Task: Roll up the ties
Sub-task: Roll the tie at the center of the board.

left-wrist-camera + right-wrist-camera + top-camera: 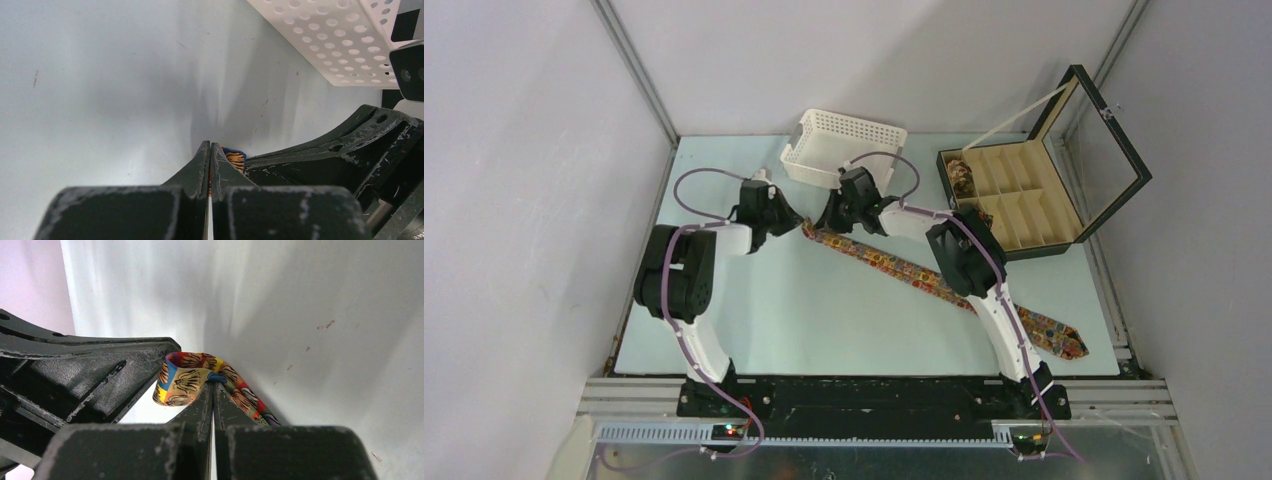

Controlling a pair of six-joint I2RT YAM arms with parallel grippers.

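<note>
Right wrist view: right end effector (pixel 212 386), closed, pinching the narrow end of the tie (pixel 192 380), which is folded over, apparently to start a coil. Left end effector (pixel 210 146), closed, tips beside that fold, likely steadying it. Remaining tie lies flat, diagonally across the bench (pixel 754 320).

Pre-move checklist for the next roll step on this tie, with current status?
1. Right fingers shut on the tie at its folded narrow end: ok.
2. Left fingers shut beside that end; gripping fabric: cannot tell.
3. Rest of tie lies flat and straight on the table: ok.
4. Basket apart from left fingers: ok.
5. Box lid open, compartments free: ok; one rolled tie sits in its far-left compartment.
</note>
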